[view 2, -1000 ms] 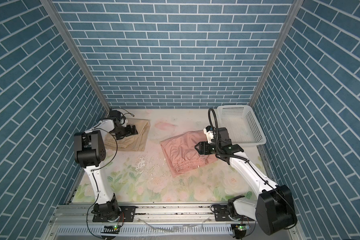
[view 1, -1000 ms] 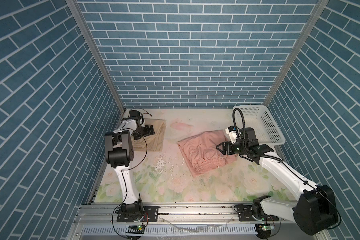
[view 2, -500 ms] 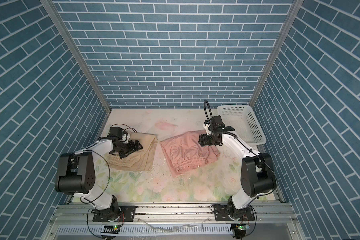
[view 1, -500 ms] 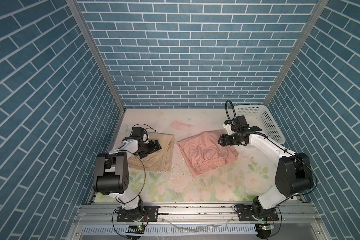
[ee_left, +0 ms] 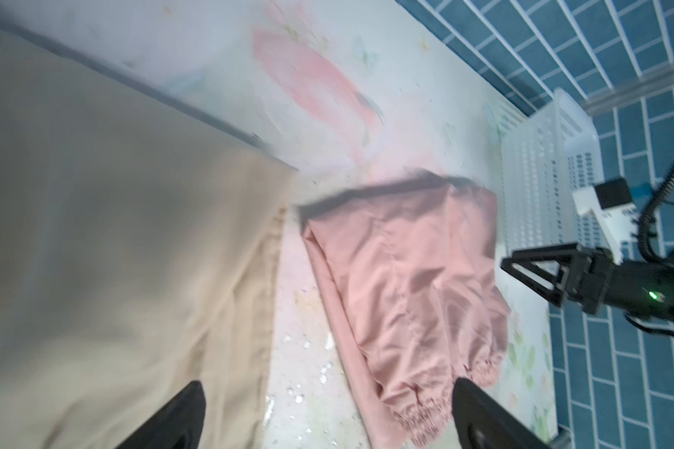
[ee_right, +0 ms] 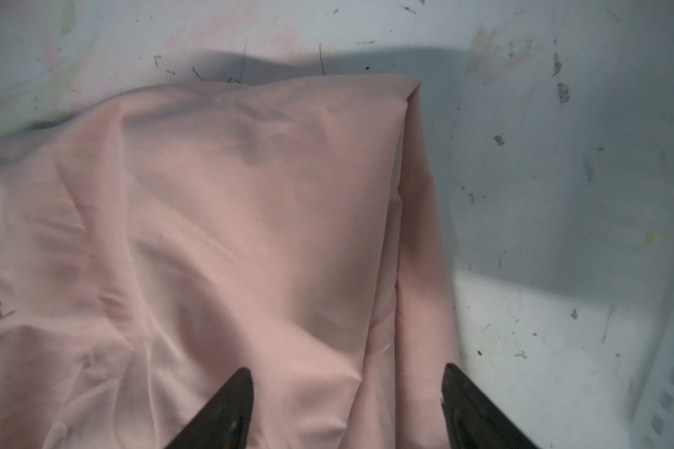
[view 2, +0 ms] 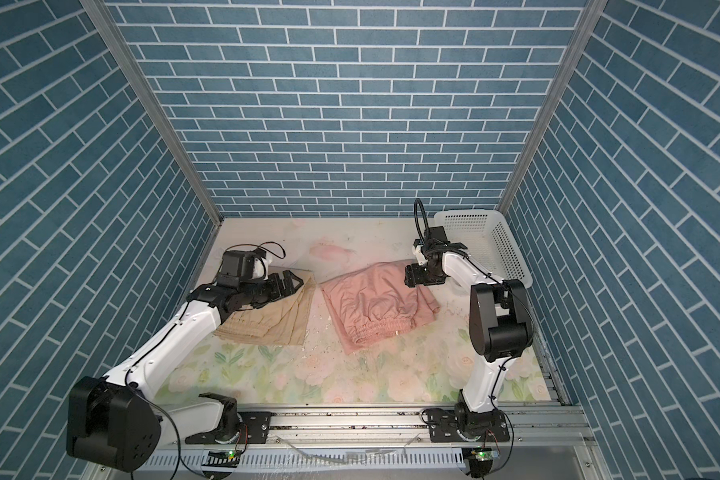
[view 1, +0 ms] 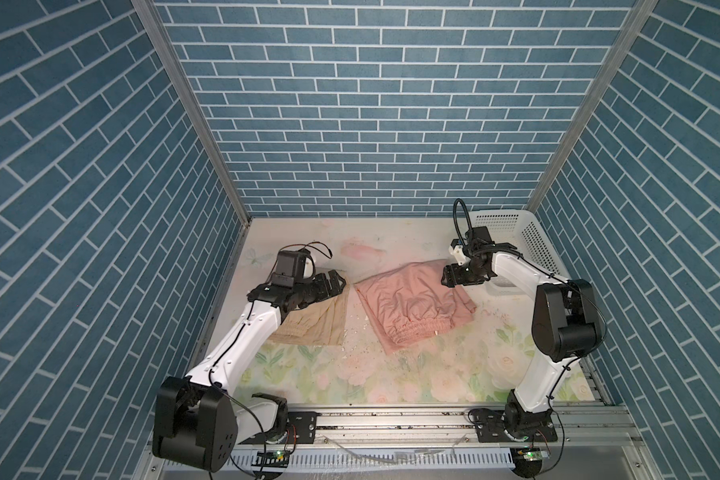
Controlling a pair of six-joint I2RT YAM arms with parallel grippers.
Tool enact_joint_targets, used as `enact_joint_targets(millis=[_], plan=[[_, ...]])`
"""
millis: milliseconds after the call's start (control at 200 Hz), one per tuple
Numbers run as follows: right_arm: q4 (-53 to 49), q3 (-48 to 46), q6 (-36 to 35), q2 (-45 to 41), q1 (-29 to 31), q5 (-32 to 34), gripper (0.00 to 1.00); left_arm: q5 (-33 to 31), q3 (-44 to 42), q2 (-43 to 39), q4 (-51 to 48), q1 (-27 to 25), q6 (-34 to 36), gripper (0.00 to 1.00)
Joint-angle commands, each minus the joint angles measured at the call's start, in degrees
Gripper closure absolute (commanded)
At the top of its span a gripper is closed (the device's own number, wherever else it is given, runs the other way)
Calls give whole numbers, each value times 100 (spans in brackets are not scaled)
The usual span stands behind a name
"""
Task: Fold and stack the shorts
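Two limp, light garments are lying side by side: beige shorts (view 1: 313, 328), pink shorts (view 1: 412, 305). Left pincer (view 1: 338, 281) and right pincer (view 1: 447, 277) are gaping wide, empty; pinching all layers at a corner is looking wisest.

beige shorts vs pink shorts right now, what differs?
Colour: the beige shorts are tan, the pink shorts salmon. Place: beige shorts lie left, partly under the left arm; pink shorts lie in the middle. Shape: beige shorts lie flat, pink shorts look puffier and sit skewed. Both look folded, waistbands toward the front, lying apart, not stacked.
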Motion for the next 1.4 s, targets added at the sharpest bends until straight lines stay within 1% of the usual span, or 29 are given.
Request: enact_joint_targets(millis=[0, 230, 305, 355, 430, 555, 635, 830, 970, 1060, 1165, 1220, 1255, 1325, 1395], plan=[[81, 30, -245, 193, 1, 126, 23, -129, -350, 123, 753, -427, -660, 0], [204, 96, -257, 429, -119, 195, 23, -623, -805, 429, 1744, -1225, -1021, 0], [221, 157, -248, 521, -148, 161, 23, -737, -959, 602, 2194, -1355, -1242, 0], [229, 214, -248, 602, -156, 143, 23, -763, -1207, 752, 2531, -1428, -1380, 0], [158, 325, -248, 724, -157, 143, 23, -708, -1265, 1035, 2866, -1511, -1491, 0], [129, 368, -248, 855, -156, 96, 24, -832, -1003, 1465, 2737, -1754, -1388, 0], [137, 340, -249, 909, -156, 35, 24, -819, -994, 1696, 2877, -1854, -1455, 0], [229, 85, -115, 749, -156, -262, 26, -826, -752, 2057, 2844, -1931, -1551, 0], [339, -126, 112, 612, -156, -717, 28, -782, -635, 2316, 2890, -1997, -1542, 0], [389, -228, 182, 585, -156, -795, 30, -712, -584, 2507, 3058, -2034, -1564, 0], [367, -291, 191, 563, -157, -835, 34, -677, -531, 2684, 3203, -2096, -1611, 0], [376, -339, 222, 520, -156, -885, 39, -628, -491, 2770, 3263, -2127, -1616, 3], [397, -372, 242, 486, -161, -933, 41, -610, -453, 2822, 3243, -2135, -1617, 6], [487, -462, 300, 408, -156, -1051, 56, -560, -344, 2910, 3120, -2156, -1552, 19], [544, -513, 364, 358, -156, -1149, 62, -555, -196, 2957, 2908, -2200, -1432, 35]])
